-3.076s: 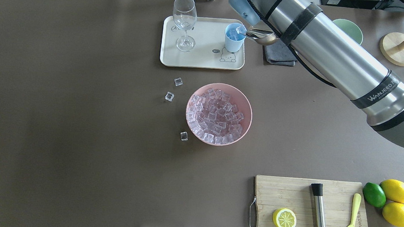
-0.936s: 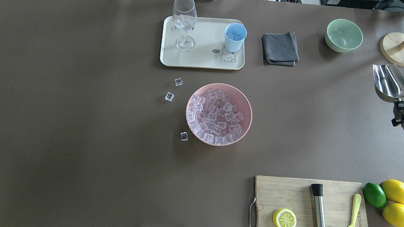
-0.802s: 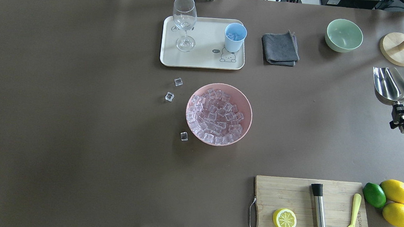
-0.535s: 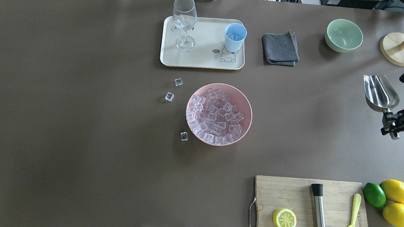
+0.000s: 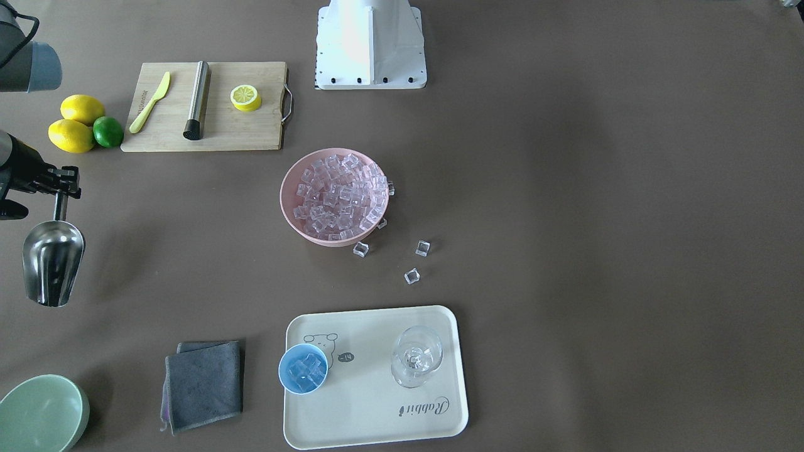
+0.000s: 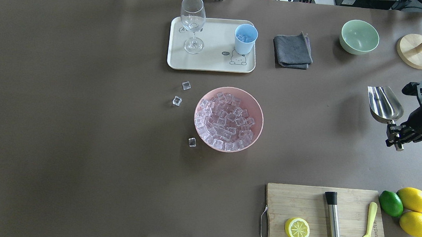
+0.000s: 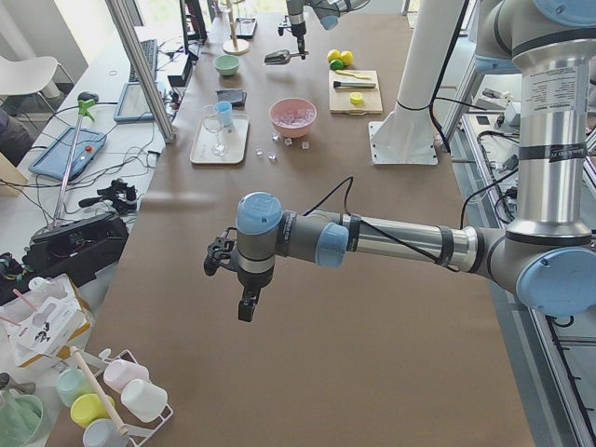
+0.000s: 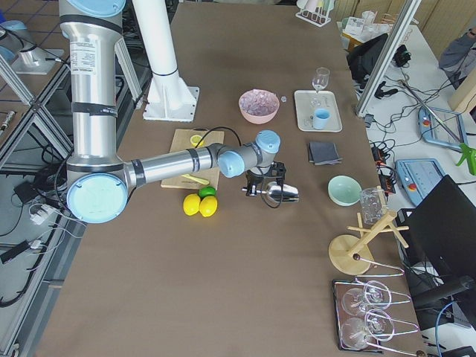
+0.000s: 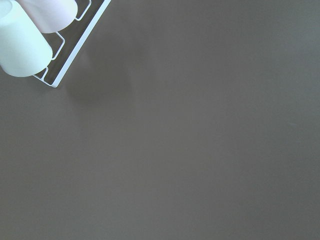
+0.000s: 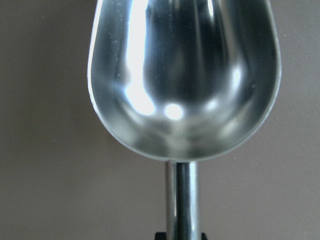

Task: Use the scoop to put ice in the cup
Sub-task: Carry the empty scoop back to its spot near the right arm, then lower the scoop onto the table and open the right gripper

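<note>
The steel scoop (image 6: pixel 383 104) is empty, as the right wrist view (image 10: pixel 182 75) shows. My right gripper (image 6: pixel 396 135) is shut on its handle and holds it above the table's right side, far from the cup. It also shows in the front view (image 5: pixel 59 185). The light-blue cup (image 6: pixel 245 38) stands on the cream tray (image 6: pixel 207 63) with a few ice cubes inside (image 5: pixel 303 368). Most of the ice (image 6: pixel 228 120) fills a pink bowl (image 6: pixel 258 111). Five loose cubes (image 6: pixel 177 100) lie by the bowl. My left gripper (image 7: pixel 244 307) hangs over the table's far left end; I cannot tell whether it is open or shut.
A wine glass (image 6: pixel 193 23) stands on the tray. A grey cloth (image 6: pixel 292 49), a green bowl (image 6: pixel 359 36) and a wooden stand (image 6: pixel 416 51) are at the back right. A cutting board (image 6: pixel 323 223) with a lemon half, a steel cylinder and a knife is front right, with lemons (image 6: pixel 414 211) beside it.
The right arm left the cup, where the scoop was tipped over it, and swung to the table's right. In the last second the scoop has moved left and nearer the robot.
</note>
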Robot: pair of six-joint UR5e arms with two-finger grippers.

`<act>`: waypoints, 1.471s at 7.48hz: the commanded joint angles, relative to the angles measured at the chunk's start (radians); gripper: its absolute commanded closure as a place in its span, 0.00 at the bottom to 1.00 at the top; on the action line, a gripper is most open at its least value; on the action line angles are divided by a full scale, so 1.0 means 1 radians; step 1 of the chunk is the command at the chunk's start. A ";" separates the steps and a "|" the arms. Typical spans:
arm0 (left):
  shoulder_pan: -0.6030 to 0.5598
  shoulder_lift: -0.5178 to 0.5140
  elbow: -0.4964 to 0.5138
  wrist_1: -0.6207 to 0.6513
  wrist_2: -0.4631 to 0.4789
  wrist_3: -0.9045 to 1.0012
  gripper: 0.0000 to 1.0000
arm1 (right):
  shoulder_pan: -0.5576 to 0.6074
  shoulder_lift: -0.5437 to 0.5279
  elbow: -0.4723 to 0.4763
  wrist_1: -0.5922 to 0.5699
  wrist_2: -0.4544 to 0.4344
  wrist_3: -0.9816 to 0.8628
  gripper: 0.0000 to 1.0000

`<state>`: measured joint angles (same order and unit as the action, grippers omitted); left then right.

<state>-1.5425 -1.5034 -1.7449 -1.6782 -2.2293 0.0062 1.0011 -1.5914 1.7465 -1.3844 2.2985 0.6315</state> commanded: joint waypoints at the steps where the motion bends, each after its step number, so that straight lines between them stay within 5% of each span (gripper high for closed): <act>1: -0.014 0.003 0.001 0.021 0.000 0.000 0.01 | -0.009 0.001 -0.031 0.044 -0.001 0.022 1.00; 4: -0.018 0.002 0.001 0.035 0.000 0.000 0.01 | -0.016 0.001 -0.042 0.044 -0.001 0.022 1.00; 5: -0.016 0.002 0.001 0.035 0.000 0.002 0.01 | -0.016 0.001 -0.044 0.044 -0.001 0.023 0.68; 6: -0.016 0.002 -0.001 0.035 -0.003 0.000 0.01 | -0.016 -0.001 -0.047 0.042 0.001 0.027 0.20; 7: -0.016 0.002 -0.001 0.035 -0.015 0.000 0.01 | -0.016 -0.001 -0.039 0.042 0.005 0.031 0.01; 11: -0.021 0.000 -0.001 0.035 -0.087 0.002 0.01 | 0.057 -0.028 0.082 -0.034 0.021 -0.010 0.00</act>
<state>-1.5613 -1.5032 -1.7462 -1.6417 -2.2729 0.0074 1.0081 -1.6091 1.7793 -1.3642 2.3140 0.6532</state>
